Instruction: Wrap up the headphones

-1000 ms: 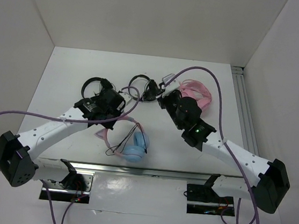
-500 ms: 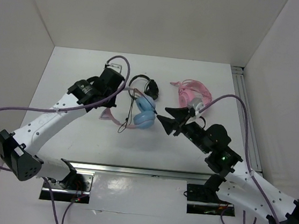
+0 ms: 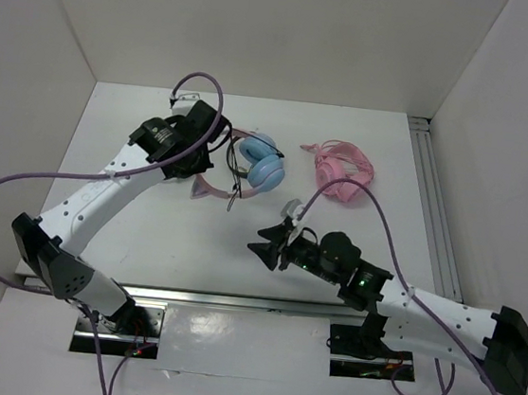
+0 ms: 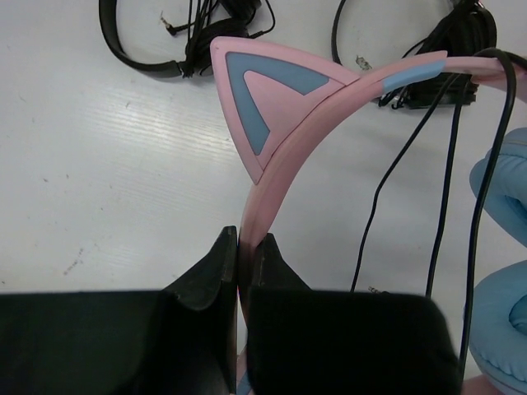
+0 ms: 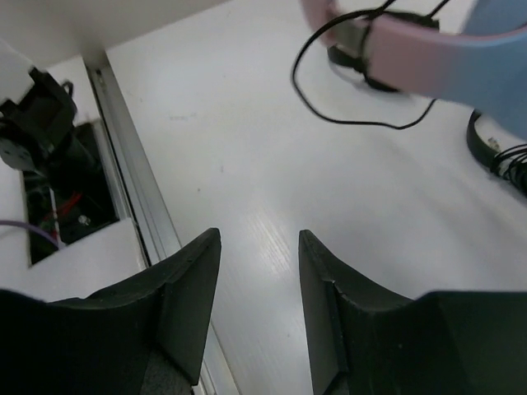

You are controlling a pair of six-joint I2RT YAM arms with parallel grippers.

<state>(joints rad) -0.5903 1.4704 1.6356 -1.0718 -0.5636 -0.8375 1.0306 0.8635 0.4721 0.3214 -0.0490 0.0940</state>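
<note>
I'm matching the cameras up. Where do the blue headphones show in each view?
Top: headphones upper middle.
Left wrist: headband centre, in the left gripper; cups at right edge.
Right wrist: headband across the top right corner.
Shared landmark: their black cable.

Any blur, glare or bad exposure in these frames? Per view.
Top external: even light, soft shadows, no glare on the headphones. Left wrist: their pink band sharp, left gripper nearly black. Right wrist: the band blurred at the top edge, right gripper dark, open.
</note>
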